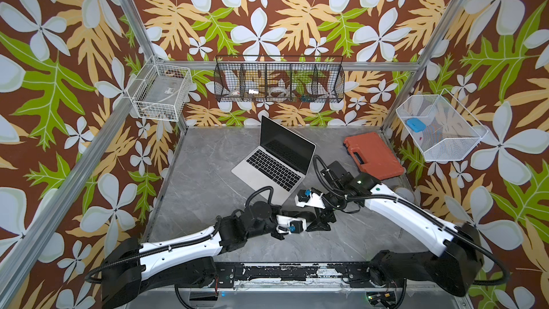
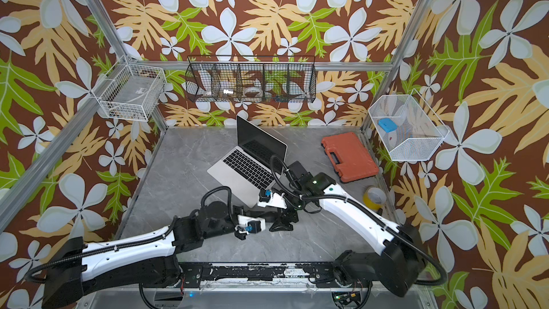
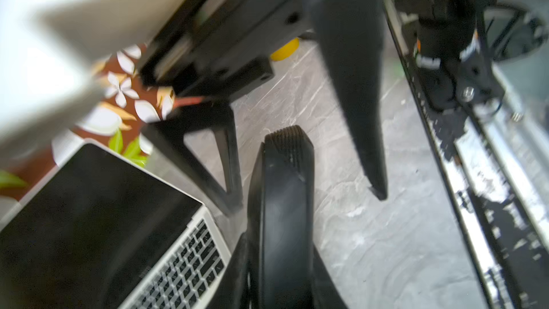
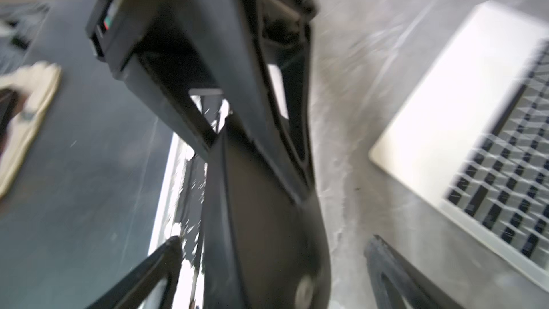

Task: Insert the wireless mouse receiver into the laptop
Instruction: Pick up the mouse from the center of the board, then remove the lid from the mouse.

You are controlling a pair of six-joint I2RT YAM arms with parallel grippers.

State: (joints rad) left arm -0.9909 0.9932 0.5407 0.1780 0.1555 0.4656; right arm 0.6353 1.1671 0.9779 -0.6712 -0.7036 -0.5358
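On the grey marble table (image 1: 208,179), inside the leaf-papered cell, both arms reach in from the near edge and meet low over the front centre. Left arm (image 1: 184,242) and right arm (image 1: 401,215) cover much of the near table in both top views. Their black wrists overlap there, and from above the fingertips cannot be told apart.

The laptop (image 1: 271,163) stands open mid-table, turned at an angle, with a dark screen. Its nearest corner is just beside the two wrists. Its side edges and ports are not legible in any view. Both wrist views blur it and cut it off at the frame edge.

Orange case (image 1: 374,156): lies shut at the back right, well apart from the laptop.

Right gripper (image 4: 274,242): fingers spread wide, plain in both wrist views. Between them is a broad, dark, rounded mass, badly smeared. Cannot tell whether it is the left gripper's fingers close to the lens or some part they carry.

Left gripper (image 3: 286,139): fingers a little apart, closed on a dark object with a ribbed tip that shows between them. It sits between the right gripper's spread fingers (image 3: 356,99).

Yellow tape roll (image 2: 375,199): at the right edge, half hidden by the right arm.

The wireless mouse receiver: not made out in any view, either too small or hidden among the black fingers.
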